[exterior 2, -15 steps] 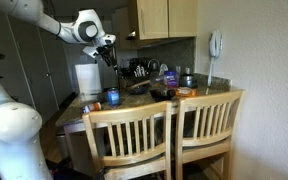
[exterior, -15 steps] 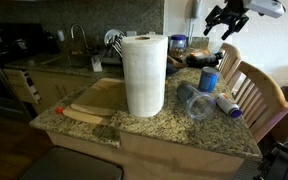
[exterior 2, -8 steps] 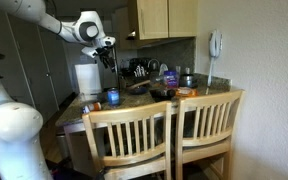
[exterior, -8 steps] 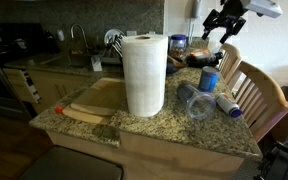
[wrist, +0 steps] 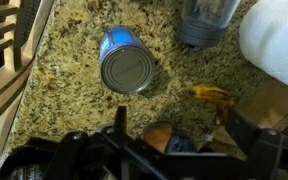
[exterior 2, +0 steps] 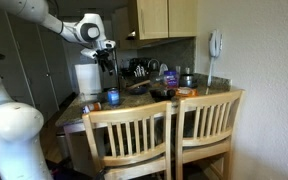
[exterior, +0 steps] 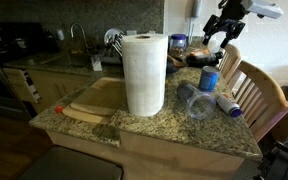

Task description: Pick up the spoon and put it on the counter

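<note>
Lower now than a moment ago, the gripper (exterior: 220, 30) hangs wide-jawed above the counter's (exterior: 174, 130) far right. Leftmost lies the cutting board (exterior: 102, 95), then the paper towel roll (exterior: 144, 75) and the blue can (wrist: 127, 68).

Reaches in from the upper left of an exterior view with the white arm (exterior 2: 49, 20), wrist bent down, gripper (exterior 2: 107, 62) pointing downward, dark fingers spread apart.

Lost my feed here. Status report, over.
Gripper open, raised above counter. Spoon in view. Blue can, clear cup below gripper.
</note>
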Robot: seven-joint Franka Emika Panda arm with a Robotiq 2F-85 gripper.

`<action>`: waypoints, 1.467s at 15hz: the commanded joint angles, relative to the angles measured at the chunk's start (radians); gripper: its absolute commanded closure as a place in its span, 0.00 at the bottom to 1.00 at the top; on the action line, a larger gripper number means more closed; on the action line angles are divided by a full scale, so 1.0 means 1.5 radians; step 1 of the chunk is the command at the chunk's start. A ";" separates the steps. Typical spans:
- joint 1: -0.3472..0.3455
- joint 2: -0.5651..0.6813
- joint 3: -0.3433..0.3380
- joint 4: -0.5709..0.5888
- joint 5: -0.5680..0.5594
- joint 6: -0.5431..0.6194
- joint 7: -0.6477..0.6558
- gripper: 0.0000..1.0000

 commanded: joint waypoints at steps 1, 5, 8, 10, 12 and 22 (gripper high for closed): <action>0.002 0.083 0.000 0.120 0.007 -0.020 0.020 0.00; -0.001 0.210 -0.002 0.274 -0.027 -0.127 0.077 0.00; 0.010 0.317 -0.013 0.389 -0.070 -0.163 0.111 0.00; 0.020 0.360 -0.020 0.446 -0.093 -0.180 0.116 0.00; 0.022 0.334 -0.025 0.395 -0.078 -0.141 0.105 0.00; 0.032 0.519 -0.074 0.569 -0.077 -0.182 0.202 0.00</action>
